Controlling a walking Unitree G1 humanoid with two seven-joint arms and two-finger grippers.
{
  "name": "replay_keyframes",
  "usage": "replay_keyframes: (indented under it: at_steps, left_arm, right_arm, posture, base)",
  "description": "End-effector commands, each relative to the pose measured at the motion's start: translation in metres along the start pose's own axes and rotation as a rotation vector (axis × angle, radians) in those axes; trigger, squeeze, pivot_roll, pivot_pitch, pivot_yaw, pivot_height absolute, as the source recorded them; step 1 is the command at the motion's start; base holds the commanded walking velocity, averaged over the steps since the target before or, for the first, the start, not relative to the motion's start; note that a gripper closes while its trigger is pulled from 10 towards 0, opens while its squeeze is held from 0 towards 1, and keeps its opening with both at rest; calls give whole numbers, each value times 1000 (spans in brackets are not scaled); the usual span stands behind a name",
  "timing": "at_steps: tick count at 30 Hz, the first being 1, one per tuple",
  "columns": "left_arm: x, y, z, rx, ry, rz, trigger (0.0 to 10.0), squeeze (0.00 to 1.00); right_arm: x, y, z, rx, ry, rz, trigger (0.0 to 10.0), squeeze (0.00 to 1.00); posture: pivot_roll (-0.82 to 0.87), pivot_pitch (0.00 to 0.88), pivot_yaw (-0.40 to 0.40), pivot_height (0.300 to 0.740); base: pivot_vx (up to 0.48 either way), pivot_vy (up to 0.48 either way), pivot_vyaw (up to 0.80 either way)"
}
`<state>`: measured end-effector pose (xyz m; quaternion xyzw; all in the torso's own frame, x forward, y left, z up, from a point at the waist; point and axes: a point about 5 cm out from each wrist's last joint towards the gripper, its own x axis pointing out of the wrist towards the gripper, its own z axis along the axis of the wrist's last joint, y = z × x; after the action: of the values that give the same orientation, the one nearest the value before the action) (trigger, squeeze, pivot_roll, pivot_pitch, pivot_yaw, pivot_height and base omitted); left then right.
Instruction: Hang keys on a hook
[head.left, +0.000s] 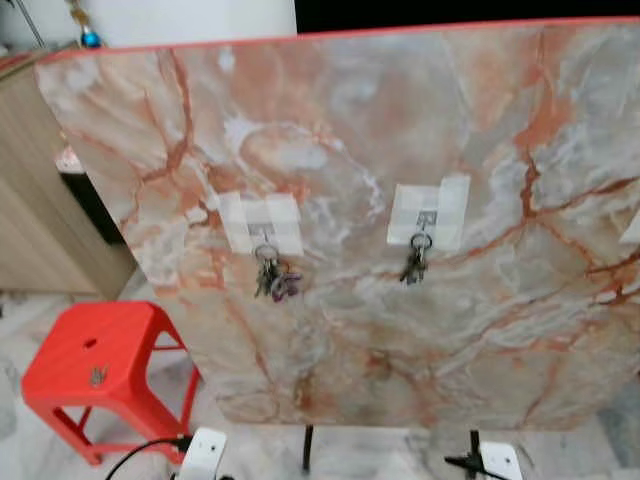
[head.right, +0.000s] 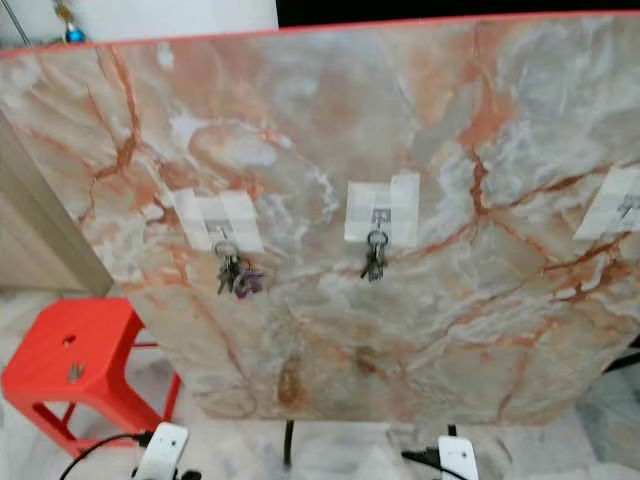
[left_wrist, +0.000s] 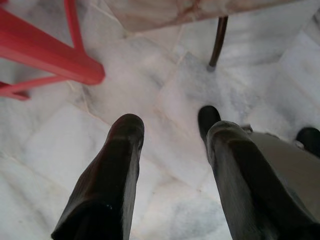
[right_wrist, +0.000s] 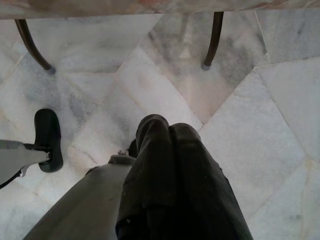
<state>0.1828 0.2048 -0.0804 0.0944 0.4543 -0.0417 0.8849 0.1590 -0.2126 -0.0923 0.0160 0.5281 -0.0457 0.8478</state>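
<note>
Already two key bunches hang on the marble board (head.left: 420, 330): one w/ a purple bit (head.left: 273, 277) on the left taped hook (head.left: 262, 234), a darker one (head.left: 415, 262) on the middle taped hook (head.left: 427, 219). Right eye view shows a third taped patch (head.right: 620, 205) at the board's right edge; I can't tell if it carries a hook or anything on it. A small metal item lies on the red stool (head.left: 97, 355) left of the board; might be keys (head.left: 98, 376), too small to say. My arms hang low, pointed at the marble floor (left_wrist: 165, 100). Left gripper (left_wrist: 172, 132) has jaws apart, nothing betw. them. Right gripper (right_wrist: 169, 131) has jaws pressed together, nothing visible in them. Risks, as I judge: if the task's set is the one on the stool, it lies flat on slick plastic, so a pinch could skid it off the edge onto the floor. At the board, each hook is held by tape only, so a hard push or downward tug could peel it, or knock a hung bunch loose. The board stands on thin legs (right_wrist: 214, 40) and leans; bumping it w/ an arm could rock it. Ring openings are small vs. hook tips, so misalignment = dropped keys.
</note>
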Motion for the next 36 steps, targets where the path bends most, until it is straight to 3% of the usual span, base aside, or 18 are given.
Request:
replay_keyframes:
  at_steps: [1, 8, 36]
  left_arm:
    - [-1, 1, -7, -2, 34, 2, 10000, 0]
    - [-2, 4, -11, -7, 43, 3, 10000, 0]
    - [-4, 9, -17, -15, 66, 2, 10000, 0]
  right_arm:
    - [0, -1, -2, 2, 4, 0, 10000, 0]
    - [0, -1, -2, 13, -1, 1, 10000, 0]
    - [0, 0, -3, 19, -3, 9, 10000, 0]
  posture:
    - [8, 0, 9, 740]
    - [8, 0, 8, 740]
    - [9, 0, 10, 740]
  base:
    - [0, 244, 0]
    - [0, 278, 0]
    - [0, 480, 0]
